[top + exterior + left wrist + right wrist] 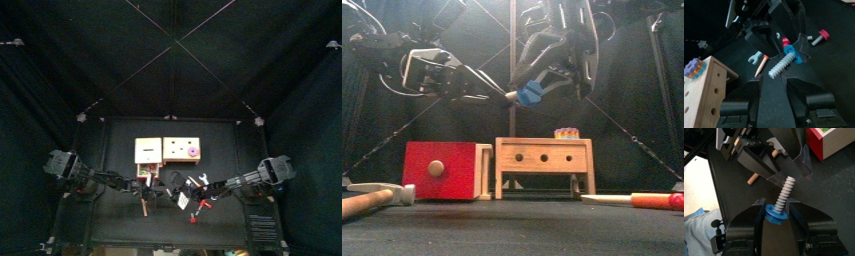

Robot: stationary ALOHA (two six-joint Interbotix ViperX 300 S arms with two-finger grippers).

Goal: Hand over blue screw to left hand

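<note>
Table (120,225): black, small, inside the black curtain pen; carries the blocks and loose tools.
Wooden bench (543,160): light wood, three holes along its front, standing mid-table; a small purple and orange part (568,132) sits on its top at the right end.
Red box (446,169): wooden sides, red front with a round knob, just left of the wooden bench, touching or nearly so.
Right arm (254,178): comes in from the right, reaches toward the middle, raised above the table.
Left arm (83,176): comes in from the left, raised, its tip meeting the other arm's near the middle.
Hammer (372,198): wooden handle, metal head, lying at the near left of the table.
Right end effector (777,214): clamped on the blue head of the screw, thread pointing away from it toward the left arm.
Left end effector (774,81): jaws apart, one on each side of the thread tip; contact cannot be told.
Blue screw (782,200): blue head, grey thread, held in the air above the table's middle, between the two arms.
Red screw (819,37): red head, grey thread, lying on the table to the right.
Wrench (753,58): small, grey, flat on the table beside a wooden-handled tool.
</note>
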